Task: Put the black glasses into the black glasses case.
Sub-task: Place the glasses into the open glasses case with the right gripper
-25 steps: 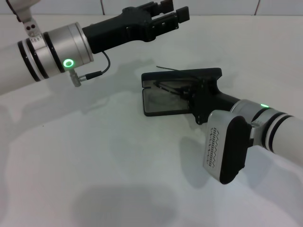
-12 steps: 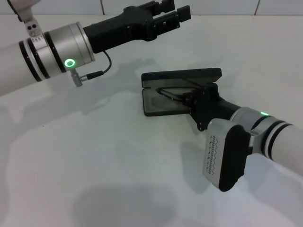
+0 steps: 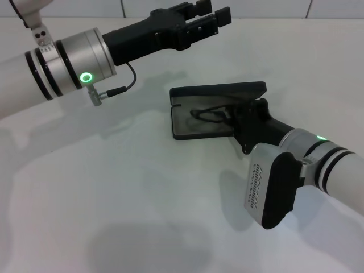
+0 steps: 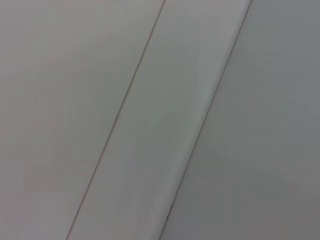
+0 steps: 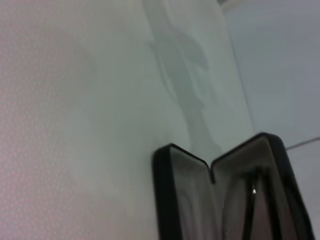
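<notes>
Inside the open black glasses case [image 3: 196,122], on its grey-lined lower tray, the black glasses [image 3: 209,114] were being set down by the right claw, the thin frame and a temple arm showing as dark curves against the lining. The case rested on the white table [image 3: 114,193] a little right of centre, its lid [image 3: 219,91] raised at an angle behind the tray. In the right wrist view the case [image 5: 220,195] was shown from its open side, both halves lined in grey, with a thin dark line of the glasses [image 5: 248,202] in the farther half. The right claw [image 3: 239,116] was reached in over the tray's right end, at the glasses; whether its fingers were open or closed could not be told, as its own body covered them. The left claw [image 3: 210,14] was held high over the far side of the table, well apart from the case, with a gap visible between its fingers.
</notes>
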{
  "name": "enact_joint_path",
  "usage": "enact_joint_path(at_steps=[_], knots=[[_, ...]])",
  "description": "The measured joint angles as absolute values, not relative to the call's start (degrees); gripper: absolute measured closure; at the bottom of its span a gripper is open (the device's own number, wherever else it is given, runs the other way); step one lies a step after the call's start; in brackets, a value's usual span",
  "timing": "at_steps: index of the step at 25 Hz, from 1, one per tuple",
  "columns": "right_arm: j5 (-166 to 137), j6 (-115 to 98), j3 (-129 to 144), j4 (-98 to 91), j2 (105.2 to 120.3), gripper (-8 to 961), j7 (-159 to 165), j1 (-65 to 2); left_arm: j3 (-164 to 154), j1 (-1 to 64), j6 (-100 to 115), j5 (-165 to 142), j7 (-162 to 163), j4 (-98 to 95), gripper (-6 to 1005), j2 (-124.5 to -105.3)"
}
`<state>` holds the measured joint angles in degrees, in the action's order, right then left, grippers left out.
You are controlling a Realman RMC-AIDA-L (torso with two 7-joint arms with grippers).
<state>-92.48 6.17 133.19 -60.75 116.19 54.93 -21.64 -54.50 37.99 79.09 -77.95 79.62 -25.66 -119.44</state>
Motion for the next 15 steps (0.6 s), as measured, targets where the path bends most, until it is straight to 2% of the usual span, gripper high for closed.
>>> enact_joint_path(at_steps=[3, 8, 15], knots=[[-92.0, 7.7, 134.0, -60.8, 116.19, 845, 55.0, -21.5, -54.5, 37.8, 79.1, -77.9, 79.2, -25.5, 355, -119.50], [-90.3, 4.9, 133.5, -62.1, 116.15, 646, 55.1, -20.3, -54.3, 37.7, 79.1, -77.9, 79.1, -25.3, 355, -119.53], [-85.9, 0.6, 130.6, -62.6, 116.04, 618, 55.1, -20.1, -54.3, 37.7, 78.7, -77.9, 79.1, -25.1, 356, -119.53]])
